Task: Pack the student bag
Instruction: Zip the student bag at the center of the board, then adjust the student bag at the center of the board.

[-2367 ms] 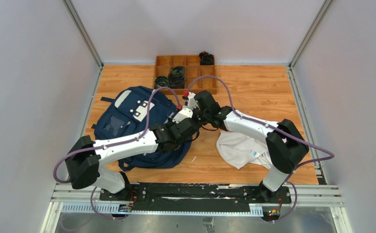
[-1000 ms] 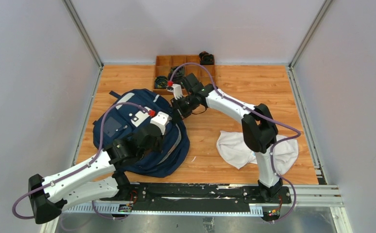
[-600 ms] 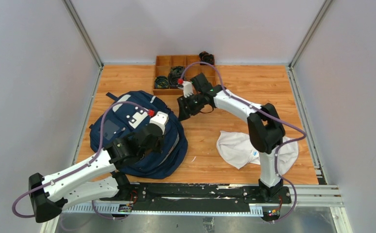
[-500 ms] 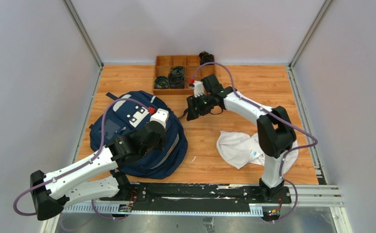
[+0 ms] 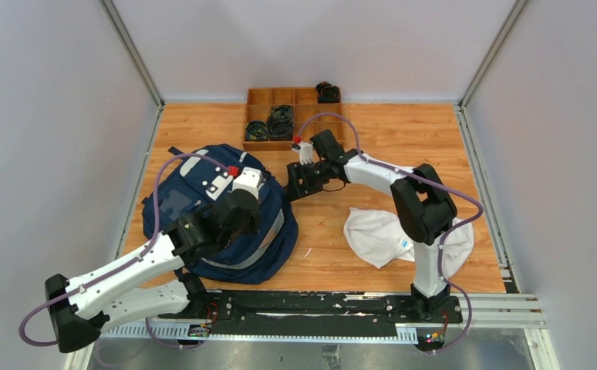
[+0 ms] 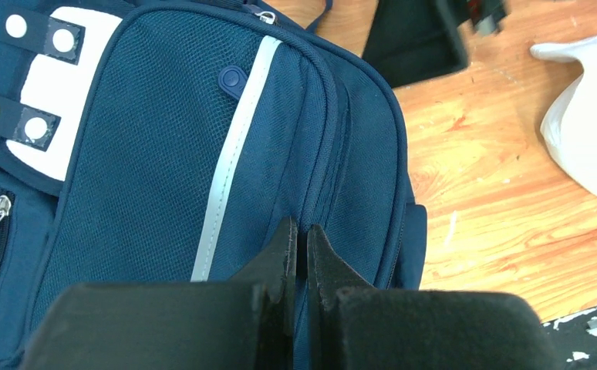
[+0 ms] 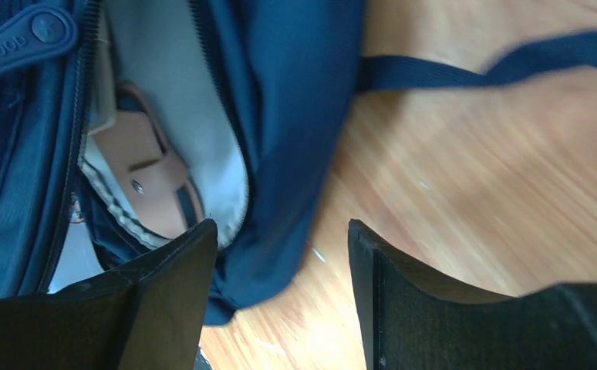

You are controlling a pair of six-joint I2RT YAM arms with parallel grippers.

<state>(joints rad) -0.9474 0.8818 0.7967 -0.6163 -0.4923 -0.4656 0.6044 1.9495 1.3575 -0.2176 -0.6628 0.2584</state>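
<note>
The student bag [image 5: 173, 202] is shown lying on the counter [image 5: 403, 139], to the near left of the wooden tray [image 5: 295, 89]. The left end effector [image 6: 297, 247] is closed together on the fabric ridge beside the zip. The right end effector [image 7: 281, 231], on the near side of the tray, is held apart astride the rim of the open mouth, where grey lining [image 7: 156, 92] is exposed. The bag is judged soft, limp and bulky, likely to sag if lifted. Hold is best taken at the doubled zip rim.
</note>
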